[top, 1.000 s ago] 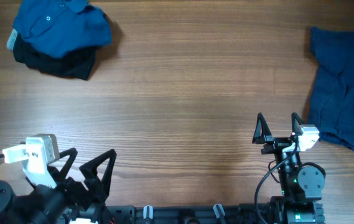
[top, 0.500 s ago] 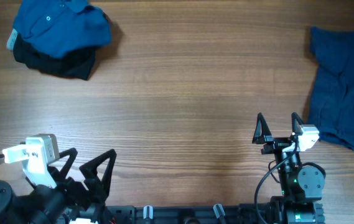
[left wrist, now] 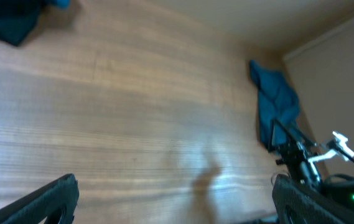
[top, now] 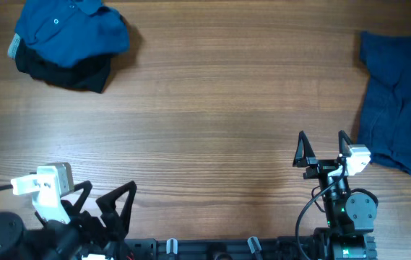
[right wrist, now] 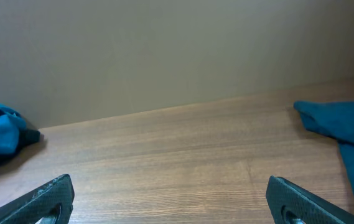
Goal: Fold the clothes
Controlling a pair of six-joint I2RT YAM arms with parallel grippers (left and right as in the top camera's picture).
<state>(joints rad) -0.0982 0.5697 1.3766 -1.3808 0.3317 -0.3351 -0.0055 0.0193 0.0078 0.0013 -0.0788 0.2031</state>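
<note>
Nearest to me, my left claw (top: pixel 104 196) and right claw (top: pixel 323 148) both hang wide and empty at the near edge of the table (top: pixel 219 108), touching no cloth. Just beyond the right one, the blue garment (top: pixel 400 101) lies flat and folded at the right edge, partly out of view. Far off in the left corner a blue shirt (top: pixel 71 29) sits bundled on a black garment (top: pixel 68 72), seemingly still to be folded. I judge I am between pieces: next my left claw should take that bundled shirt and drag it to the middle
</note>
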